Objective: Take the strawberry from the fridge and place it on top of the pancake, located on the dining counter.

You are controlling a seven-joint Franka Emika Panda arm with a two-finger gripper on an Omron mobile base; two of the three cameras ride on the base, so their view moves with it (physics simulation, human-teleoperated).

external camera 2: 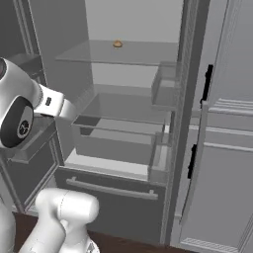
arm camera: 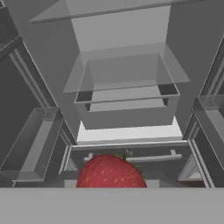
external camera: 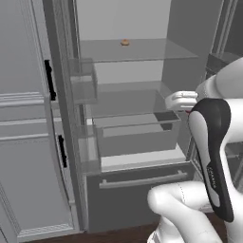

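Red and soft, the strawberry (arm camera: 111,171) sits close at the bottom of the hand view in front of the open fridge (arm camera: 127,109), the fingers closed together on it; I judge it light, easily bruised and a little slippery, best held gently across its widest part. From the left base view a small tan-orange item (external camera: 125,42) rests on the upper glass shelf (external camera: 142,50), well apart from the arm, with the clear drawer (external camera: 137,135) below. From the right base view the arm sits at the left in front of the open fridge, so backing out looks clear.
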